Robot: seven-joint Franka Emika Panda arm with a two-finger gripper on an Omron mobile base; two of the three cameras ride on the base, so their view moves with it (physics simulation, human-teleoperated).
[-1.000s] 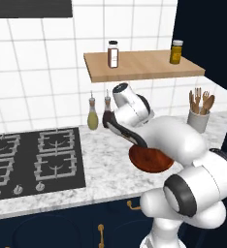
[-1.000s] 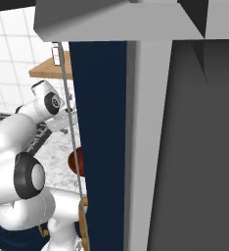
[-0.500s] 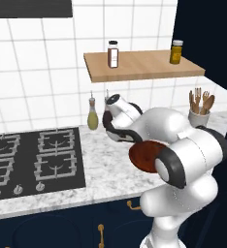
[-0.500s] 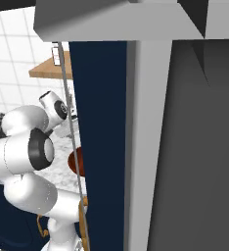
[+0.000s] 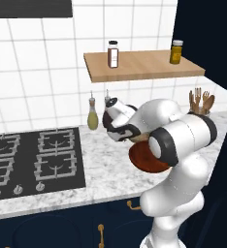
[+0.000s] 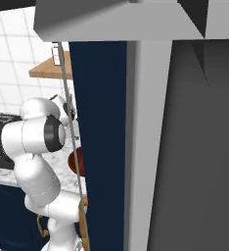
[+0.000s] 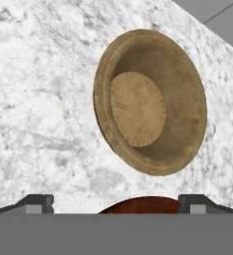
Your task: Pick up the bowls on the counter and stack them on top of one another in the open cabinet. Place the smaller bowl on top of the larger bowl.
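Swinging left and folding lower over the counter [image 5: 105, 164], the arm is now bringing its gripper [image 7: 116, 201] above the smaller bowl [image 7: 149, 108], jaws spread and pinching nothing. Both bowls are sitting on the marble, the larger bowl [image 5: 145, 158] alongside.

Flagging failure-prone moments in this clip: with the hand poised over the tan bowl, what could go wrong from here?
1. The smaller bowl sits off-centre between the open pincer's tips, so a descent may catch only the rim and tip it.
2. The larger bowl lies right beside the tan one and near the counter edge; the arm could nudge it off.
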